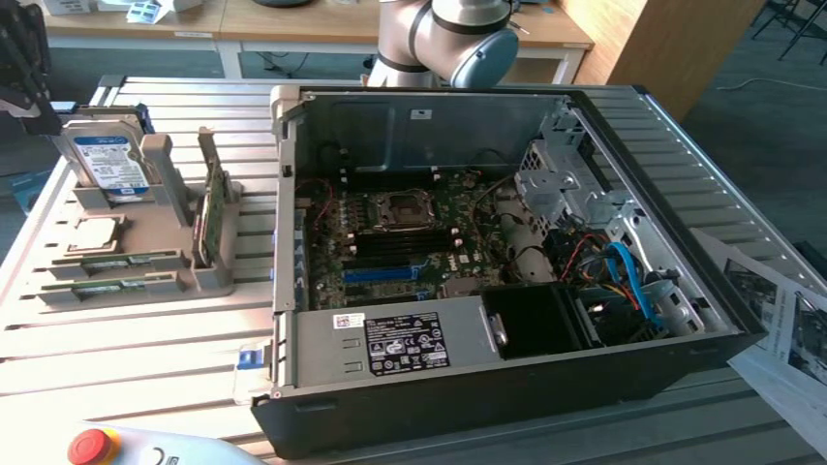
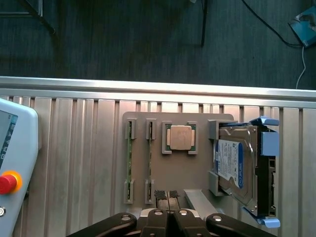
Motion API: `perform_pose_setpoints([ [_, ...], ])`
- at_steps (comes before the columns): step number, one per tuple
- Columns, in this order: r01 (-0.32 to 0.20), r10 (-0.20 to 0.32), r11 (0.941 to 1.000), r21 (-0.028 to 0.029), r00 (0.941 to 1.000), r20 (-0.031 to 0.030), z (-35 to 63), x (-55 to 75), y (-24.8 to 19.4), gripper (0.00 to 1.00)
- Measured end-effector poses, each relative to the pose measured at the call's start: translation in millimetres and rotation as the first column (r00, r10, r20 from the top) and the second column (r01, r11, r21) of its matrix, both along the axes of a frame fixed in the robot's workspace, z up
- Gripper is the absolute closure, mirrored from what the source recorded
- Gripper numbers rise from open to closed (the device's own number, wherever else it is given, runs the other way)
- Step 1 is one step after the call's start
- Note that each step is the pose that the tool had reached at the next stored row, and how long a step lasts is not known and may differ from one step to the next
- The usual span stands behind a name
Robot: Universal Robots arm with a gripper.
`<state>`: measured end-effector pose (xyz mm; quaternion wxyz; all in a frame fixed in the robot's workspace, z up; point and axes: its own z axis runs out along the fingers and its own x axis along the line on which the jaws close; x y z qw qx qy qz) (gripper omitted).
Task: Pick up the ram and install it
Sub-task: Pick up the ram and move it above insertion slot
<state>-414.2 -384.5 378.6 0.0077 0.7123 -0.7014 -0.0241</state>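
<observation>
Hanging over the edge of a grey holder [image 2: 163,170], the gripper [image 2: 167,194] has its fingers pressed together and grips nothing. Just beyond it, one ram stick [image 2: 149,158] and a second ram stick [image 2: 129,158] sit on edge in parallel slots of the holder, each caught by grey brackets at both ends, side by side but apart. Beside them a square silver processor chip [image 2: 179,137] lies flat in its own pocket, and a hard drive [image 2: 232,165] with a blue-and-white label stands at the holder's other end. The holder rests on a ribbed metal tabletop [image 2: 74,148], to the exterior view's left of an open computer case [image 1: 517,387] whose motherboard [image 1: 387,242] lies exposed. A control pendant [image 2: 17,148] with a red button [image 2: 6,182] lies on the tabletop near the holder. Behind the case rises the robot arm [image 1: 452,39].
</observation>
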Motion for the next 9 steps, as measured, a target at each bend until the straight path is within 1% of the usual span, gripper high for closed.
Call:
perform_pose_setpoints([
  [9, 0.0, 0.0, 1.0, 0.0, 1.0, -0.0001, -14.7, -0.4, 0.0, 0.89],
])
